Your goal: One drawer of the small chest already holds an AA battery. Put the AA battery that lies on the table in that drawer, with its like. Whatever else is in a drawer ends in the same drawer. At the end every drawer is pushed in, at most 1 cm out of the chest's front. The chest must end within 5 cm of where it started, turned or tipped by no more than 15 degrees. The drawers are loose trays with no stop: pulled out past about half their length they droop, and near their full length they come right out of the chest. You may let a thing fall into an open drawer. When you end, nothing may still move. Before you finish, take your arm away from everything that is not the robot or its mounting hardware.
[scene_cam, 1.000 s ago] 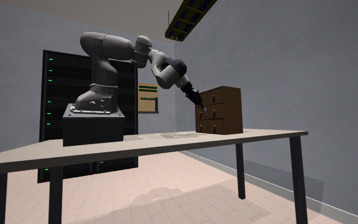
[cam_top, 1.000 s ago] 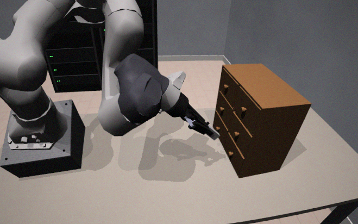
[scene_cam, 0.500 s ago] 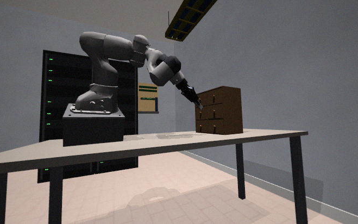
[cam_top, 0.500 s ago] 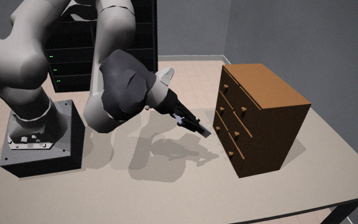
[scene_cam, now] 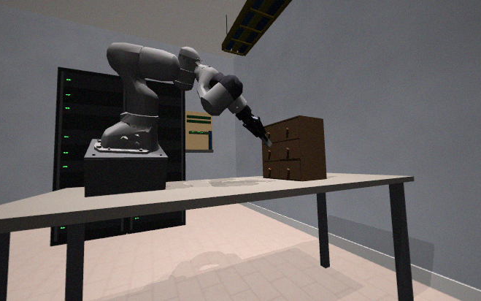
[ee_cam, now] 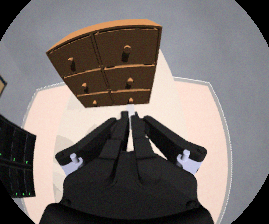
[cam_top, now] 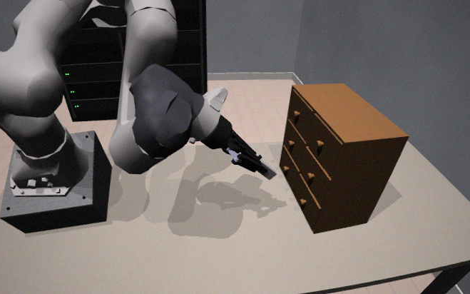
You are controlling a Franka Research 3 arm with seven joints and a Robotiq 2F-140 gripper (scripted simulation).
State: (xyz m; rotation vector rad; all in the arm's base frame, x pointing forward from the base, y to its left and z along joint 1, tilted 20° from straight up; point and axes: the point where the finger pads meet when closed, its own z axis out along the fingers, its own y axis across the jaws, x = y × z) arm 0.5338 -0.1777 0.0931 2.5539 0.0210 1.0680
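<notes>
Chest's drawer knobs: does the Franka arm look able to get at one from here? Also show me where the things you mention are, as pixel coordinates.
Probably yes: the shut, empty gripper [cam_top: 271, 174] [scene_cam: 268, 143] [ee_cam: 130, 110] points towards the chest [cam_top: 368, 175] [scene_cam: 312, 149] [ee_cam: 127, 67], nothing visible blocks it, though its fingers would need opening.

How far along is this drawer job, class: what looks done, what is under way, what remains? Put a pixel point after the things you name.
Done, it seems: all six drawers of the chest [cam_top: 368, 116] [scene_cam: 312, 149] [ee_cam: 105, 65] look pushed in, and no loose battery shows on the table [cam_top: 156, 255] [scene_cam: 212, 194].
In hand: nothing; the tool [cam_top: 269, 173] [scene_cam: 268, 143] [ee_cam: 130, 110] is shut, just off the drawer fronts.
Left: perhaps only moving the arm well away, though closed drawers hide whether the batteries are together.
</notes>
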